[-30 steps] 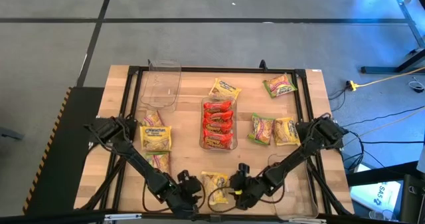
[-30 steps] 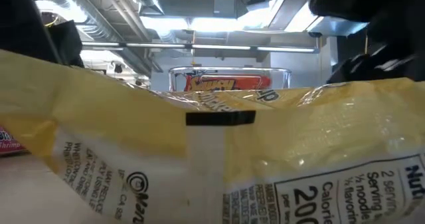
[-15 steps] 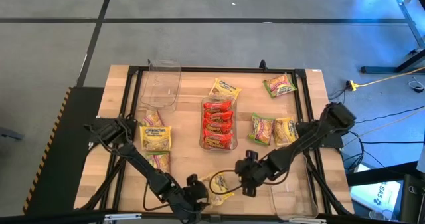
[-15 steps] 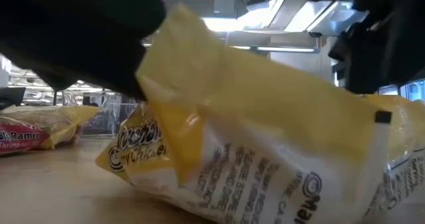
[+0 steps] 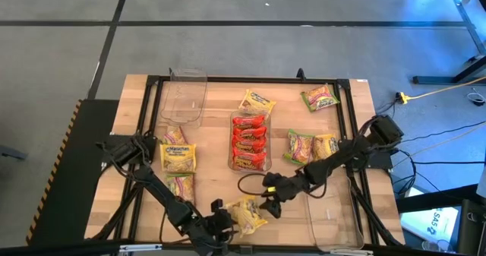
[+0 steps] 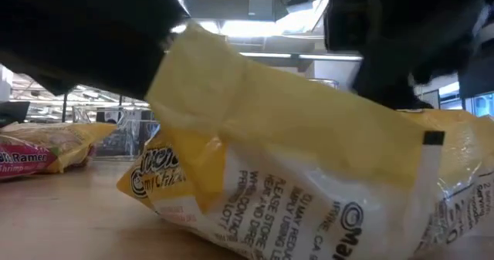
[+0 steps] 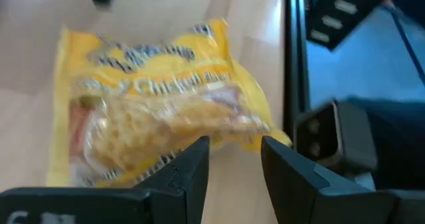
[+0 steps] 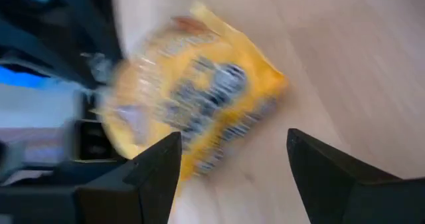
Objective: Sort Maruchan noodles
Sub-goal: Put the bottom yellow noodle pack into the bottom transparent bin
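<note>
A yellow Maruchan packet sits near the table's near edge, between my two grippers. It fills the low view and shows in both wrist views. My left gripper is at the packet's left side, its fingers part open with nothing between them. My right gripper hovers open just beyond the packet's right side and touches nothing. Other red, yellow and green packets lie farther up the table. My left gripper holds nothing, coming low from the table's left. In the low view the left corner is raised and the packet slopes down, with its lower side on the table.
A clear tray full of red packets stands mid-table. One clear tray sits far left and another near right. Yellow packets and green ones lie around them. Black frame rails run along the edges.
The right gripper has drawn back from the packet toward the far edge, then drifted left. The left gripper has shifted slightly right. The packet, which lay flat across the low view, now has its left corner raised and stands tilted.
</note>
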Robot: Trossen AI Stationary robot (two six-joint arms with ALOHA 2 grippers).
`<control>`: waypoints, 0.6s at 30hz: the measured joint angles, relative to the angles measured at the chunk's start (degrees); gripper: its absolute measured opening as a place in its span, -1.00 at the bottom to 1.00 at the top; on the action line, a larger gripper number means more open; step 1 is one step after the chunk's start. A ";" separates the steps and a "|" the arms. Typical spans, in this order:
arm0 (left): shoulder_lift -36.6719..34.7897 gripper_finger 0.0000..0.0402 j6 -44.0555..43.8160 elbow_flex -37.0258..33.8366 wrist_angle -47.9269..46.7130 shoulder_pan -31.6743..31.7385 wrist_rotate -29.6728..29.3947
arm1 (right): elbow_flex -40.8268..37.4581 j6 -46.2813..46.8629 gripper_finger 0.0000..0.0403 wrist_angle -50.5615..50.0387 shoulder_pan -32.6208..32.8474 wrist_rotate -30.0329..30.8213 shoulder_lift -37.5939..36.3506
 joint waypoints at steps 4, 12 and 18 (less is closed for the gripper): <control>2.48 -0.35 -1.22 0.02 0.42 0.43 -3.85 | 0.08 2.47 0.22 1.49 0.00 -0.14 1.61; 6.38 -0.35 -4.57 0.04 1.24 1.86 -0.54 | -0.07 4.39 0.30 3.91 -0.40 -0.86 4.97; 6.54 -0.35 -4.61 0.04 1.27 1.86 -0.42 | -0.02 4.21 0.44 8.47 -0.38 -4.25 5.47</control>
